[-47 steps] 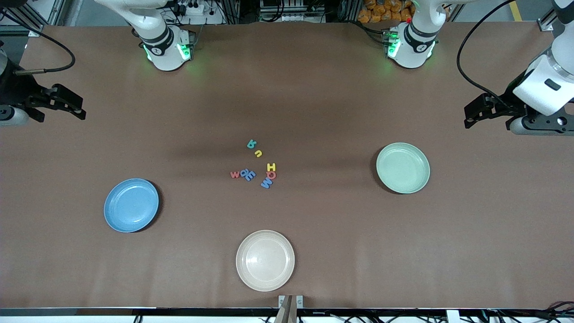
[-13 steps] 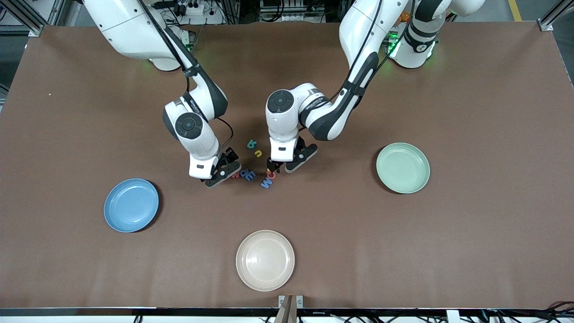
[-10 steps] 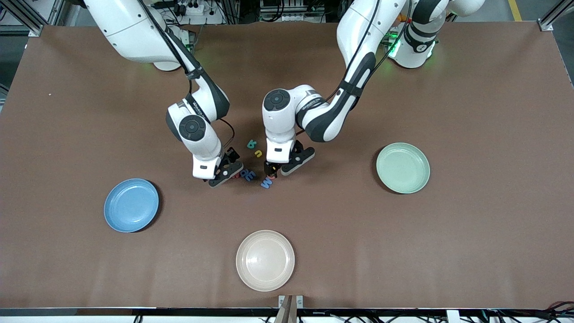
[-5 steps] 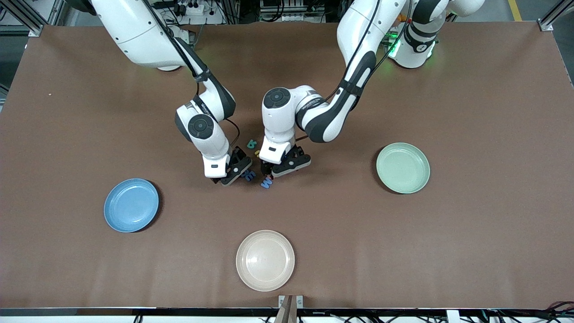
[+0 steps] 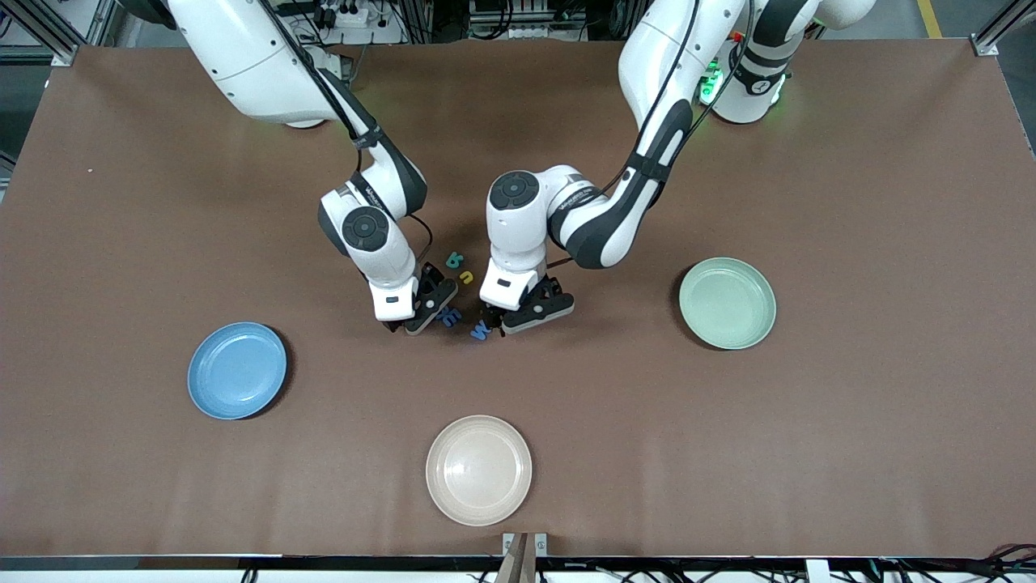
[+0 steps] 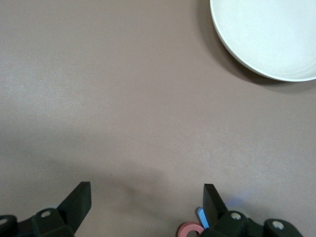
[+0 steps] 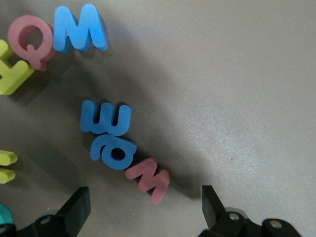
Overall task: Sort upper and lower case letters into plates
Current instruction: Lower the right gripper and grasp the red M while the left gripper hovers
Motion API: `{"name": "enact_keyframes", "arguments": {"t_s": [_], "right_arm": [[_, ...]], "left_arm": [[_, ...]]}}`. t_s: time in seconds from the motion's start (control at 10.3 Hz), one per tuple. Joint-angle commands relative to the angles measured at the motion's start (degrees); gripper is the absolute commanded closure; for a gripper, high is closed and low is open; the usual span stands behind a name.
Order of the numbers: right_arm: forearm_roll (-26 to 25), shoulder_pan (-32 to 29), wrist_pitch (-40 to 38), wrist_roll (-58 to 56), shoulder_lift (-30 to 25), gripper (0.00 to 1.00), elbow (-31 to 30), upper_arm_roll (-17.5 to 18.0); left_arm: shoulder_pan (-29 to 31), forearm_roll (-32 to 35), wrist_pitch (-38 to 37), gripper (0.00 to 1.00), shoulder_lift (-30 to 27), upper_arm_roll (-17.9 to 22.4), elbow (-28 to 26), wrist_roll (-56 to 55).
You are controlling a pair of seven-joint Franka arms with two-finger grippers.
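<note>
Both end effectors, left (image 5: 495, 321) and right (image 5: 409, 319), hang open over the letters (image 5: 463, 300), cream plate (image 5: 478, 470) nearer the camera.

Small colourful foam letters (image 7: 109, 138) are lying flat, clustered between an empty blue plate (image 5: 236, 370) and an empty pale green plate (image 5: 727, 303).

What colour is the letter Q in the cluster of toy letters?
Pinkish red. The Q shows best in the right wrist view, beside the blue M.

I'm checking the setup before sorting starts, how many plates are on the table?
3. Blue plate toward the right arm's end; pale green plate toward the left arm's end; cream plate nearest the front camera. None looks hidden.
</note>
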Motion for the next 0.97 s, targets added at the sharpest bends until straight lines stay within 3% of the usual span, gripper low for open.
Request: {"name": "enact_keyframes", "arguments": {"t_s": [0.0,0.29,0.39,0.48,0.58,0.87], "right_arm": [[-0.78,-0.32,0.33,-0.59,1.51,0.00,1.69,0.02],[-0.78,-0.32,0.33,-0.76,2.83,0.00,3.19,0.02],[-0.78,-0.32,0.33,-1.81,3.01,0.32,3.45,0.02],[-0.78,-0.41,0.33,-2.60,3.01,0.92,3.37,0.02],[-0.78,-0.67,0.33,-2.61,3.01,1.00,3.28,0.02],[-0.70,-0.85,0.06,-2.61,2.75,1.00,3.11,0.02]], "left_arm": [[-0.63,1.11,0.69,0.00,0.65,0.04,0.83,-0.94],[-2.39,1.11,0.78,0.00,0.83,-0.31,0.83,-1.12],[-3.18,1.11,0.78,0.00,0.92,-0.39,0.74,-1.30],[-3.36,1.11,0.78,0.00,0.92,-0.40,0.74,-1.82],[-3.36,1.03,0.78,0.00,0.92,-0.40,0.66,-1.83],[-3.36,0.94,0.78,0.00,1.01,-0.40,0.74,-1.91]]}}
